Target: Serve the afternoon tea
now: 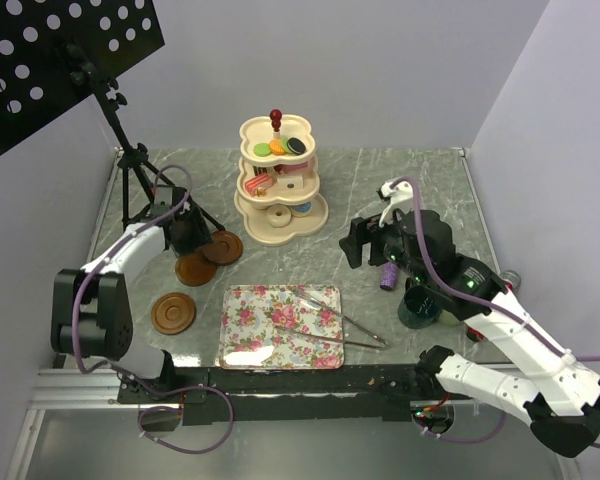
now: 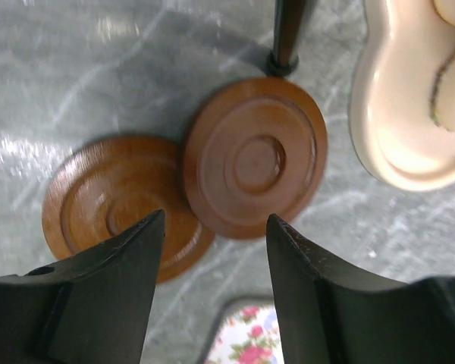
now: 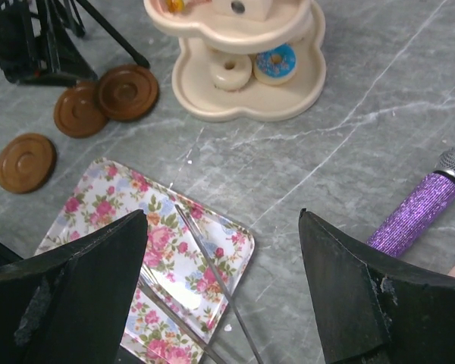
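Three brown saucers lie left of the tray: one (image 1: 223,247) leans on a second (image 1: 195,268), and the third (image 1: 173,313) sits apart, nearer the front. My left gripper (image 1: 188,238) hovers at the overlapping pair. In the left wrist view its tips (image 2: 216,218) stand apart over the near rims of the upper saucer (image 2: 254,155) and the lower saucer (image 2: 106,201), with nothing between them. The cream three-tier stand (image 1: 280,225) holds macarons (image 1: 280,147) and doughnuts (image 3: 231,70). My right gripper (image 3: 221,216) hangs open above the table, right of the tray. A dark teal mug (image 1: 418,305) is under the right arm.
The floral tray (image 1: 255,310) at the front centre carries metal tongs (image 1: 340,325). A purple microphone (image 3: 417,212) lies right of the tray. A black music stand (image 1: 130,170) rises at the back left, with one foot (image 2: 288,38) right by the saucers.
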Action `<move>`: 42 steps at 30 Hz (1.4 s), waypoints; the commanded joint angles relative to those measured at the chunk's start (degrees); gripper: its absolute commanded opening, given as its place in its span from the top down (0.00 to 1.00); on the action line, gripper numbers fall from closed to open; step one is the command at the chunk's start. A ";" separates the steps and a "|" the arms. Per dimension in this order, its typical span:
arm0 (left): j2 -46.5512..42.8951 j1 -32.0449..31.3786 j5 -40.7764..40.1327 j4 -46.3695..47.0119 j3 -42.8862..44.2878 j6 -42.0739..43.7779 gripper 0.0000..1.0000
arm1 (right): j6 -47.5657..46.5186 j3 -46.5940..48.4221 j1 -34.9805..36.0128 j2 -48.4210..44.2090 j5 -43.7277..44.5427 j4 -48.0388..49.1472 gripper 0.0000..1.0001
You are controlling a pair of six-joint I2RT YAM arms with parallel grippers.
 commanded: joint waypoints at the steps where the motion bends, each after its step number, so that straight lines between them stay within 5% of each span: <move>1: 3.33 -0.48 -2.50 3.76 4.29 5.85 0.39 | -0.28 1.50 -0.27 0.84 -0.95 2.81 0.13; 13: 13.18 -2.15 -4.87 5.43 6.94 14.20 0.51 | 0.34 1.94 -0.27 2.51 -2.89 2.46 0.13; 26: 12.22 -8.12 -4.08 8.77 1.14 11.31 0.67 | 1.40 0.71 -0.27 2.16 -3.94 2.90 0.13; 42: 11.07 -15.15 -5.23 9.57 -1.68 8.23 0.67 | 1.22 0.01 -0.27 1.81 -4.56 2.81 0.13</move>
